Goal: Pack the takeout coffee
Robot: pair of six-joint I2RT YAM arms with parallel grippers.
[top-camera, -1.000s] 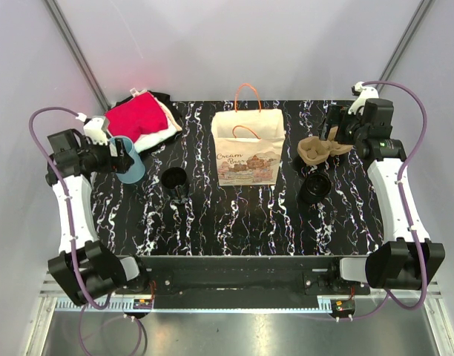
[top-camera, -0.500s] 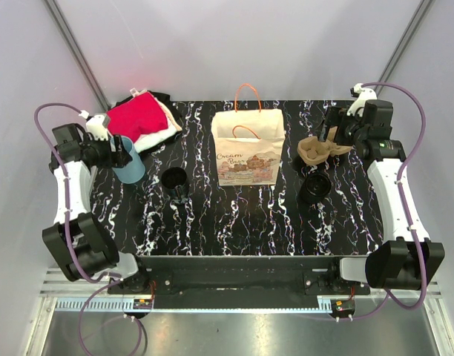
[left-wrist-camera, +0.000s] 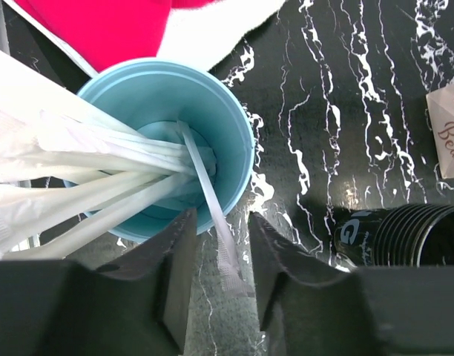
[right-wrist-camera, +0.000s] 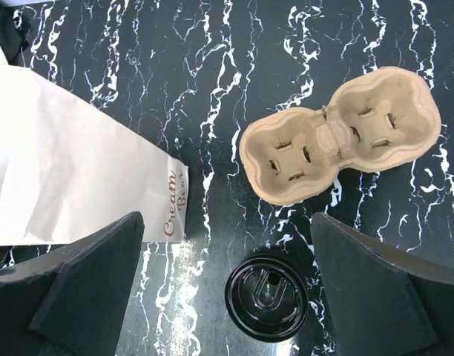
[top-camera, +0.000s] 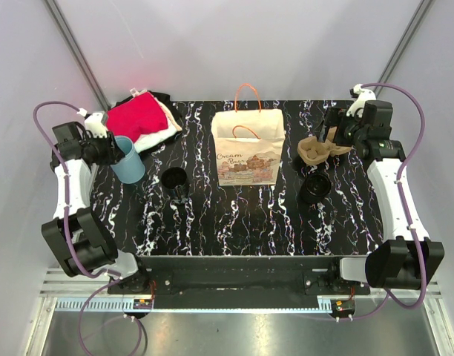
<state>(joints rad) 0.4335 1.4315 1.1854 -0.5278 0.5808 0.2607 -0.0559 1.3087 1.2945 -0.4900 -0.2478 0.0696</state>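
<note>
Left arm swung. In the top view its elbow went from the lower left corner to higher up and further left, and the wrist stayed close to the blue cup. The left gripper jaws narrowed from wide. They now flank one wrapped straw leaning over the cup rim, with a gap on both sides.

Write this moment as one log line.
left gripper: astride wrapped straw in blue cup | right gripper: open by cup carrier | bag: upright
</note>
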